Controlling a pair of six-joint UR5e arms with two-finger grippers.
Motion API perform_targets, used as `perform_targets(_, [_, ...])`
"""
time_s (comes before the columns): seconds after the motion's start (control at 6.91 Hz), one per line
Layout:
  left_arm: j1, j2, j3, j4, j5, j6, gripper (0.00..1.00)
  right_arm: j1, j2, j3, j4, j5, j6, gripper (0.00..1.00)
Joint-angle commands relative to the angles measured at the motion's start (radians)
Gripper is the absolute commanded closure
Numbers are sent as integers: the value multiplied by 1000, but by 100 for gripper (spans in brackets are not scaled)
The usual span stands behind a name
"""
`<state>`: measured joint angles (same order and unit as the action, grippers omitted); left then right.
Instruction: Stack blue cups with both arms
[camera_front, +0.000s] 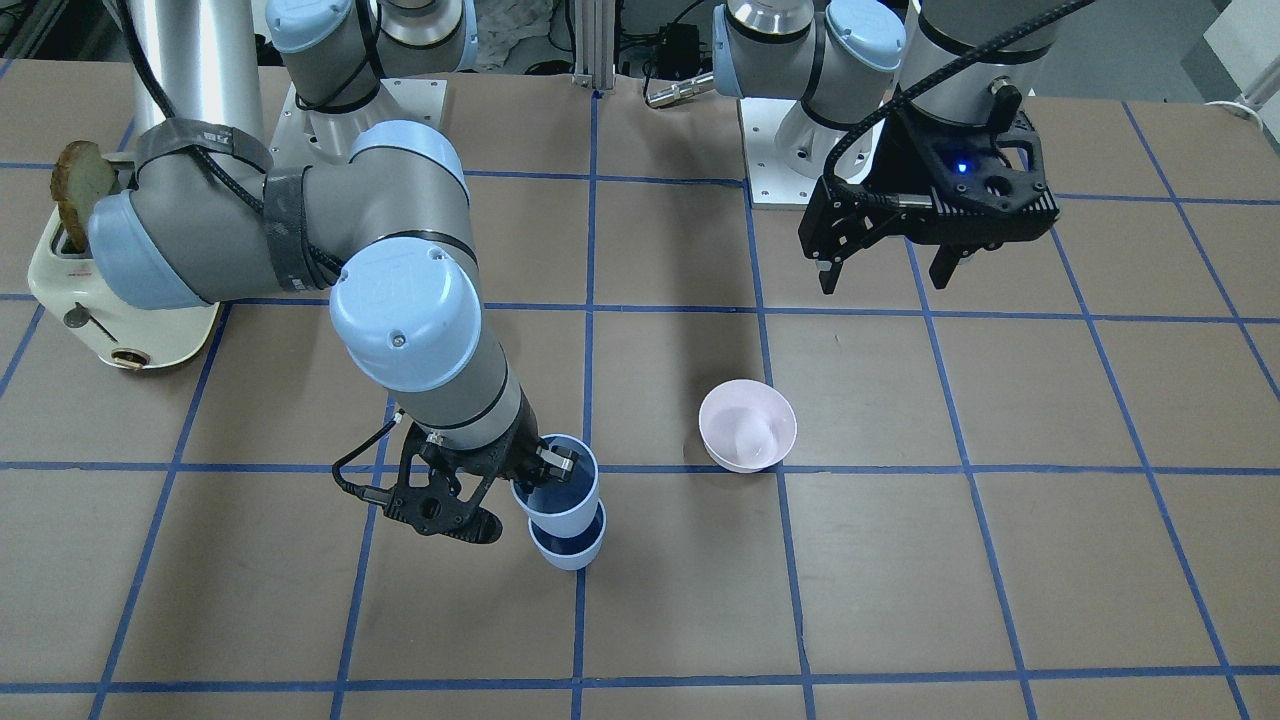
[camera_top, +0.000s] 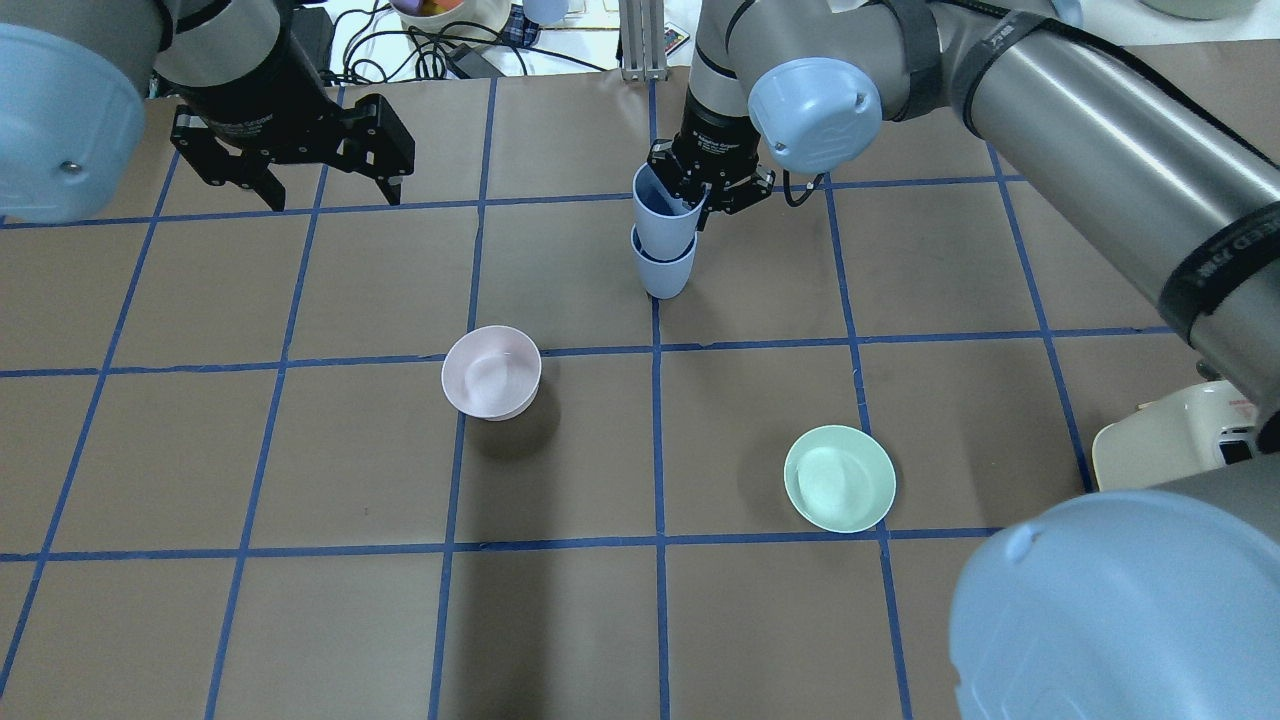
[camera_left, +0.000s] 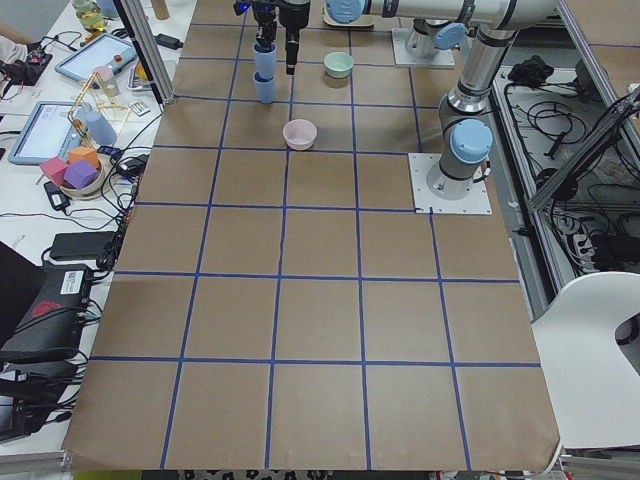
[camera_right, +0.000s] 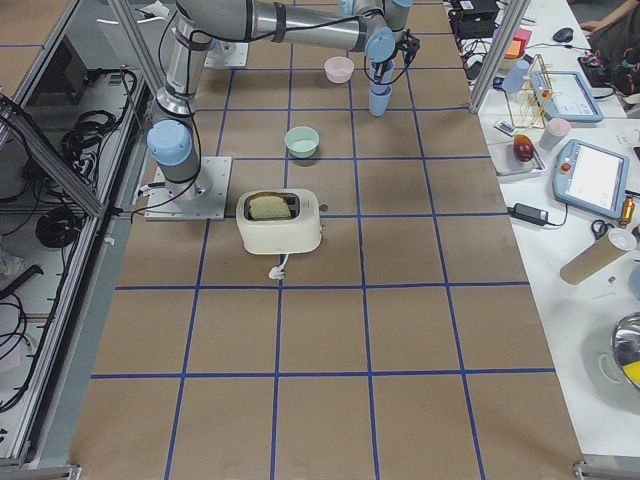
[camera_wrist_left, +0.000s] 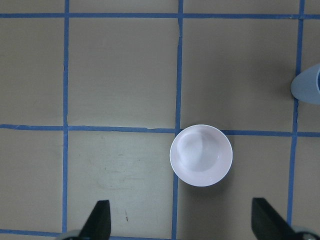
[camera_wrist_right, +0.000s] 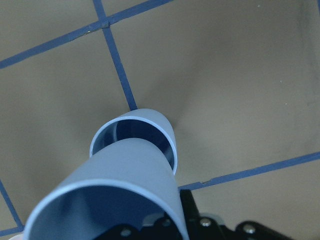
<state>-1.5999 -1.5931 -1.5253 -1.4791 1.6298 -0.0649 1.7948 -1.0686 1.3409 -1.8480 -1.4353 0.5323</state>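
Two blue cups stand nested at the table's middle. The lower cup (camera_top: 662, 272) stands on the table. The upper cup (camera_top: 660, 212) sits partly inside it, slightly tilted. My right gripper (camera_top: 700, 200) is shut on the upper cup's rim, one finger inside and one outside. The right wrist view shows the upper cup (camera_wrist_right: 120, 185) held close and the lower cup's mouth (camera_wrist_right: 145, 125) under it. In the front view the pair is the upper cup (camera_front: 558, 490) and the lower cup (camera_front: 570, 545). My left gripper (camera_top: 335, 195) is open and empty, raised well to the left of the cups.
A pale pink bowl (camera_top: 490, 372) stands below my left gripper and shows in the left wrist view (camera_wrist_left: 201, 155). A mint-green bowl (camera_top: 838, 478) stands nearer the robot on the right. A cream toaster (camera_front: 110, 300) with bread stands at the robot's right.
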Motion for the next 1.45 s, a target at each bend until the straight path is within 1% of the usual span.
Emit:
perform_targets(0.0, [0, 2, -1, -1, -1, 0, 0, 0, 7, 1, -14, -2, -8, 52])
perform_targets(0.14, [0, 2, -1, -1, -1, 0, 0, 0, 7, 1, -54, -11, 1, 1])
perform_targets(0.43, [0, 4, -1, -4, 1, 0, 0, -5, -11, -5, -48, -14, -2, 0])
perform_targets(0.58, [0, 4, -1, -4, 1, 0, 0, -17, -43, -3, -19, -17, -18, 0])
perform_targets(0.72, [0, 4, -1, -6, 1, 0, 0, -23, -86, 1, 34, -57, -21, 0])
perform_targets(0.87, [0, 4, -2, -7, 1, 0, 0, -37, -129, 6, 86, -112, -78, 0])
perform_targets(1.01, [0, 5, -1, -6, 1, 0, 0, -51, -158, 13, 136, -131, -239, 0])
perform_targets(1.16, [0, 5, -2, -7, 1, 0, 0, -105, -192, 14, 214, -126, -268, 0])
perform_targets(1.3, [0, 5, -1, -6, 1, 0, 0, -156, -241, 17, 255, -128, -370, 0])
